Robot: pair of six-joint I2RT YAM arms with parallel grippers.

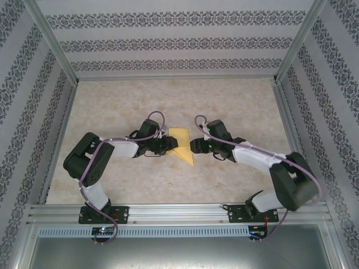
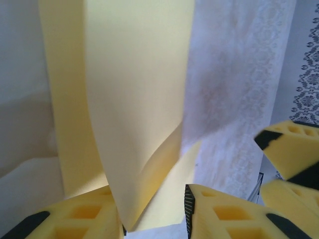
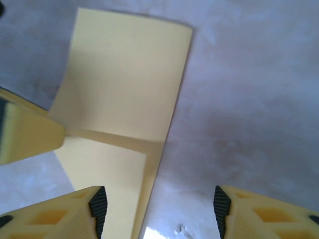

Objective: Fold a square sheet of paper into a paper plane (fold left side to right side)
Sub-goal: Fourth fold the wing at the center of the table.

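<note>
- Though half shut round the raised left flap of the square sheet of paper (image 1: 180, 140), cannot be read as a sure pinch at the left claw (image 1: 162, 144): flap against one finger, loose curl toward the other.
- Rest of the sheet flat at the middle of the worktop (image 1: 224, 101), directly between both claws, creased where the raised flap begins.
- Long axis from the far edge toward the near edge, slanting a little toward the near right corner.
- Just beside the sheet's right edge: right claw (image 1: 194, 147), jaws wide apart, gripping nothing, the sheet's near corner reaching in below one finger.
- Nearer by contact: left arm; right arm close, yet apart from the raised flap.
- Probably calls for carrying the flap rightward over the flat half, straight toward the right claw; likely in the way unless used as a hold-down.
- Farther out: patterned walls (image 1: 168, 42), well apart from the sheet.
</note>
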